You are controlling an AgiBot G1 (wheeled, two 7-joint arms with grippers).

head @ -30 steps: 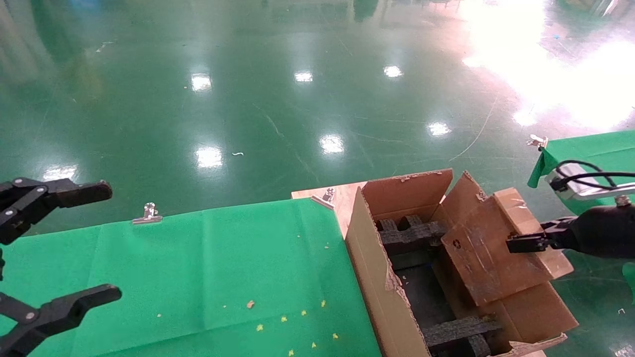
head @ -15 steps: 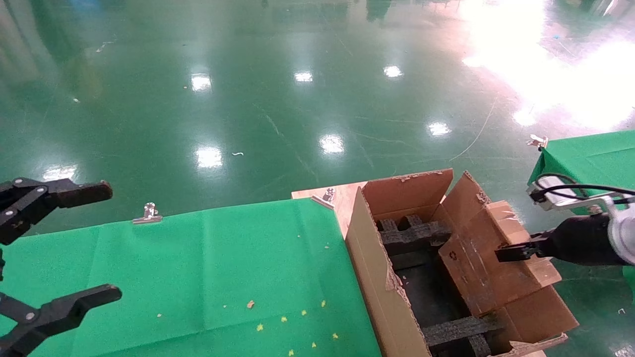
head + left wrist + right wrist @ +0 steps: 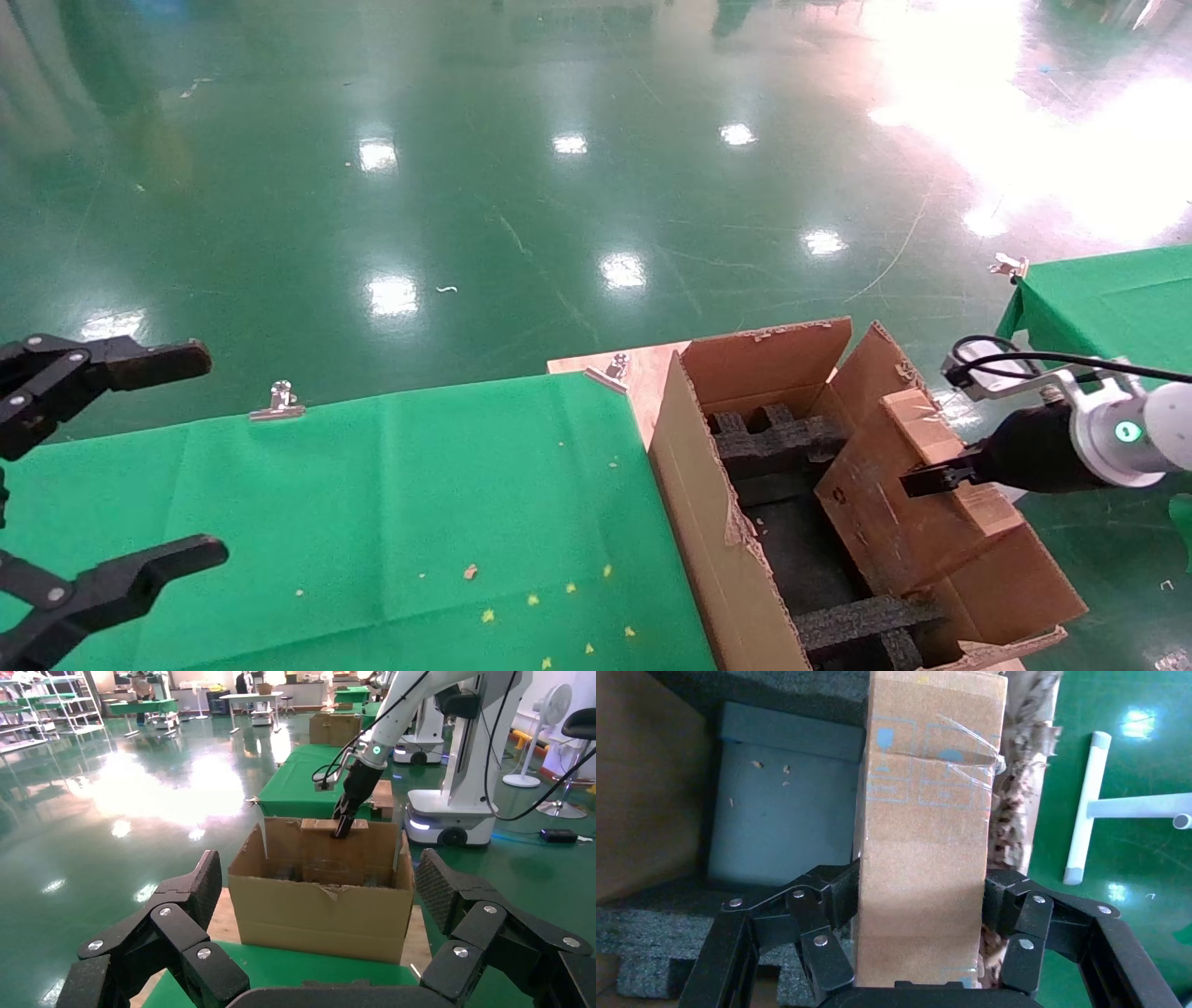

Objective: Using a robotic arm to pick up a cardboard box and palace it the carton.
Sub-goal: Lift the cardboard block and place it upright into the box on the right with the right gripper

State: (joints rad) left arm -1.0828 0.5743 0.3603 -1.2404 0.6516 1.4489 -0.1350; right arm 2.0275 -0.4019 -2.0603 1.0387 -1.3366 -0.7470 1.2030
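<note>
The cardboard box (image 3: pixel 899 508) tilts inside the carton (image 3: pixel 708 522) against its ragged right wall, open foam floor leftward. The right hand (image 3: pixel 917 483) grasps it (left hand (image 3: pixel 121 466) released, over the counter (image 3: pixel 372 522)).

one cardboard box (image 3: pixel 908 503), one carton (image 3: pixel 708 522), three clips (image 3: pixel 277 401)
</note>
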